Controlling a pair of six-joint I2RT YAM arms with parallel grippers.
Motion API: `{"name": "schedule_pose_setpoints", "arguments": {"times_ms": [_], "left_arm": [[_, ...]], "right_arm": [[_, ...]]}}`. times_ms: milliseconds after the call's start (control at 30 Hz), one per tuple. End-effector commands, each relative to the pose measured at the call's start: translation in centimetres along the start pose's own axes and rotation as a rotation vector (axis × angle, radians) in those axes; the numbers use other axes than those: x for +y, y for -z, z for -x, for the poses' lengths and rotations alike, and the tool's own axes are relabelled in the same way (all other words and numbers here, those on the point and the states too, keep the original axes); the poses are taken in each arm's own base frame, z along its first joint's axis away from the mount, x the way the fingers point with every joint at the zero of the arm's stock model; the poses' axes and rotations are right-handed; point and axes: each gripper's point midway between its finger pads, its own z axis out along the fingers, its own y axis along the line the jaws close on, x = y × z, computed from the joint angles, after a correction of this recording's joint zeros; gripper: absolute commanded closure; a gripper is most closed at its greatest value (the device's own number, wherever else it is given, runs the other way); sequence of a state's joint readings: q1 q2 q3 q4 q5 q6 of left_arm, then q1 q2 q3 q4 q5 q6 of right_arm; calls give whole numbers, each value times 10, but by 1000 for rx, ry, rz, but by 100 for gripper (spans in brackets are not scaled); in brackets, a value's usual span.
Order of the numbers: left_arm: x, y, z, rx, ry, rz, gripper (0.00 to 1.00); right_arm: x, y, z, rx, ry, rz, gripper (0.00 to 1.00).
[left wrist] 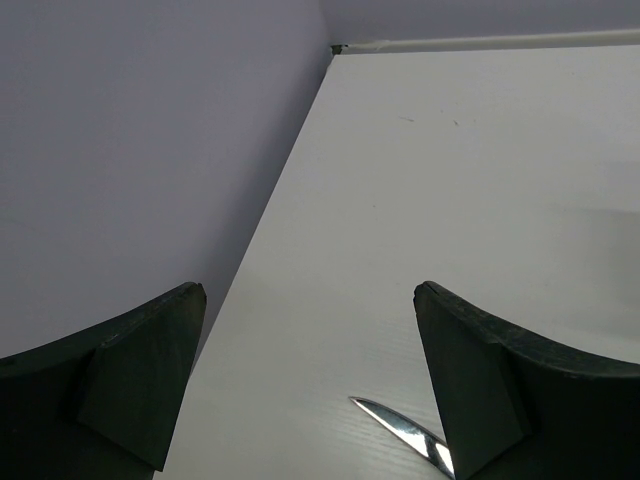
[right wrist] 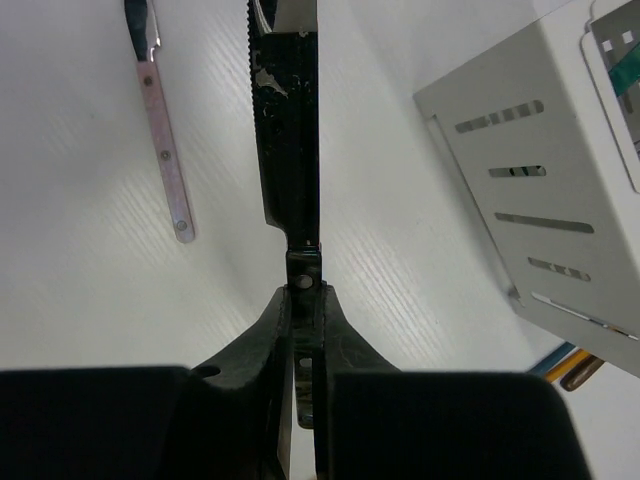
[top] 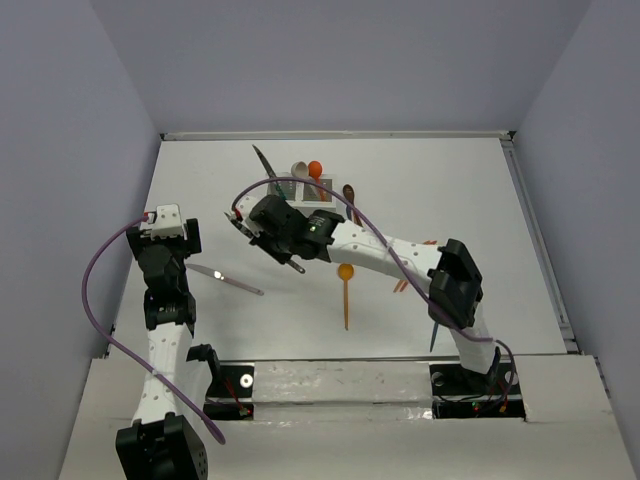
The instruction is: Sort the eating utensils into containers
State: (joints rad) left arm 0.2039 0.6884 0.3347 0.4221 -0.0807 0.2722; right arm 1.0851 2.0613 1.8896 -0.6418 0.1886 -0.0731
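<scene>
Right wrist, one dark knife [right wrist: 290, 130], one caddy [right wrist: 540, 200]

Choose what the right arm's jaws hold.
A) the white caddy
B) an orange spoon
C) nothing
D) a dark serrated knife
D: the right wrist view shows the jaws closed tight on the handle end of the knife, with its toothed edge running away from the camera above the table.
</scene>
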Motion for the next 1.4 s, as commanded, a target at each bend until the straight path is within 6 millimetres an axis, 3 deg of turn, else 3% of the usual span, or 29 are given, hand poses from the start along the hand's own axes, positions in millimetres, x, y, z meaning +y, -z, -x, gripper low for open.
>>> {"name": "schedule_pose_setpoints", "arguments": {"times_ms": [0, 133, 300, 367, 400, 500, 600, 767, 933, 1167, 1367], "left_arm": [[11, 0, 17, -61, 9, 51, 1], [15, 2, 17, -64, 6, 74, 1], [15, 2, 17, -62, 5, 74, 1], [13, 0, 14, -54, 6, 64, 1], [11, 0, 14, -53, 7, 54, 1], [9, -3, 11, -38, 6, 42, 1], [5, -4, 11, -36, 8, 24, 1], [-2, -8, 4, -10, 2, -13, 1], [-10, -11, 0, 8, 1, -57, 1], [-14, -12, -4, 24, -7, -78, 2], [-15, -13, -6, 31, -6, -80, 2]], "right_arm": [[-12, 22, 40, -176, -83, -34, 100], [-18, 50, 80, -342, -121, -31, 100], [-42, 84, 136, -563, -146, -122, 100], [-62, 100, 163, -682, -171, -182, 100], [-85, 102, 166, -706, -191, -229, 100], [-121, 110, 184, -841, -234, -286, 100], [-168, 99, 181, -908, -252, -362, 100], [-185, 54, 177, -904, -197, -386, 100], [-180, 22, 163, -891, -222, -339, 100], [-168, 8, 152, -885, -262, -273, 100], [-163, -26, 121, -797, -264, -274, 100]]}}
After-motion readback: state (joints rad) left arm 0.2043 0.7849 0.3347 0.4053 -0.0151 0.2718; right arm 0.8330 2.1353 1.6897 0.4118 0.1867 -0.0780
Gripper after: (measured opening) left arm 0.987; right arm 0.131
